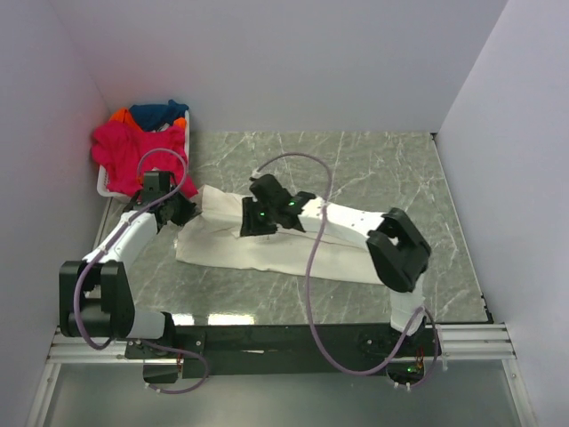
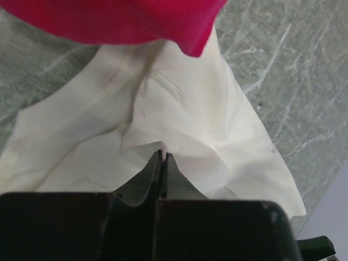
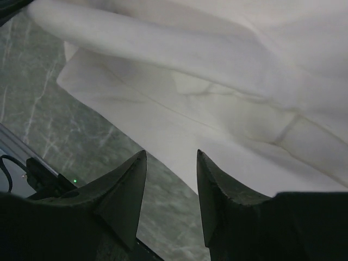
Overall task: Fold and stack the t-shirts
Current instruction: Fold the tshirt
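A large cream t-shirt (image 1: pixel 267 249) lies spread and rumpled across the marble table. My left gripper (image 1: pixel 182 211) sits at its left end. In the left wrist view the jaws (image 2: pixel 162 154) are shut, pinching a raised fold of the cream cloth (image 2: pixel 179 109). My right gripper (image 1: pixel 252 222) hovers over the shirt's middle. In the right wrist view it (image 3: pixel 171 153) is open, with the cream shirt's edge (image 3: pixel 217 81) just beyond the fingertips and nothing between them. A magenta t-shirt (image 1: pixel 124 151) hangs out of the basket and shows in the left wrist view (image 2: pixel 119 19). Dark blue (image 1: pixel 156 113) and orange (image 1: pixel 118 116) shirts lie behind it.
A white plastic basket (image 1: pixel 102 189) stands at the back left against the left wall, holding the coloured shirts. Grey walls close in the table on three sides. The right arm's elbow (image 1: pixel 398 249) rests over the shirt's right end. Cables loop above both arms.
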